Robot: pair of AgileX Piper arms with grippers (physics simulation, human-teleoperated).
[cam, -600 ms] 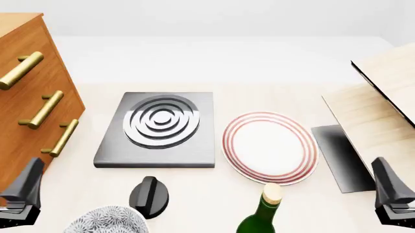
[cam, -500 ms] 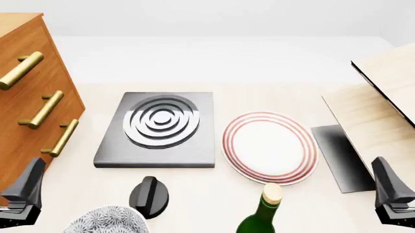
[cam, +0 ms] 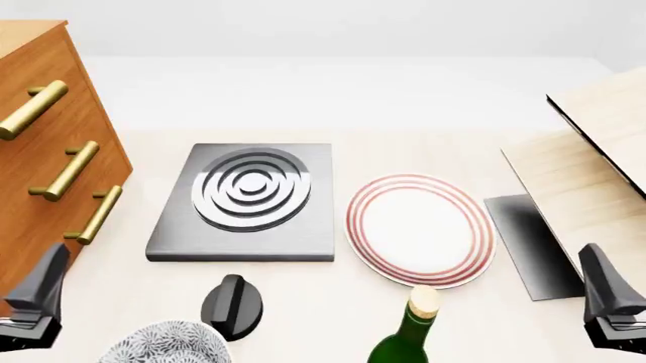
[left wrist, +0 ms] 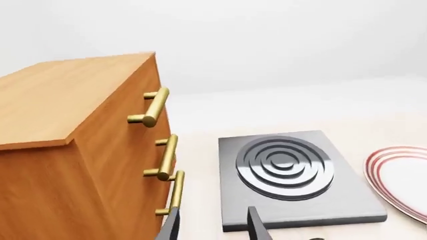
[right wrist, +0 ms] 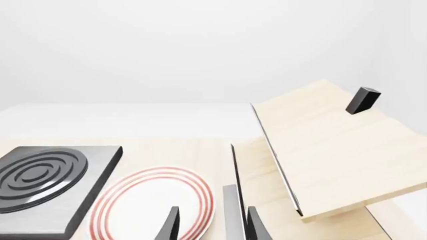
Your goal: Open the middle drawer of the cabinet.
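Observation:
The cabinet (cam: 41, 53) stands at the table's far left, tall and orange-brown, with three brass bar handles stacked on its front. The middle drawer (cam: 99, 157) is shut flush, and its handle (cam: 69, 170) sits between the other two. In the left wrist view the cabinet (left wrist: 60, 150) fills one side, with the lowest drawer's handle (left wrist: 165, 157) ahead of the fingers. My left gripper (cam: 41, 291) is open at the near left, short of the cabinet's lower corner, holding nothing. My right gripper (cam: 604, 291) is open and unladen at the near right.
A grey hob slab (cam: 247, 200) with ringed grooves lies mid-table, a red-rimmed white plate (cam: 419, 231) beside it. Near the front edge are a black knob (cam: 232, 306), a patterned bowl (cam: 166, 344) and a green bottle (cam: 409, 333). Pale wooden boards (cam: 595, 174) slant at the right.

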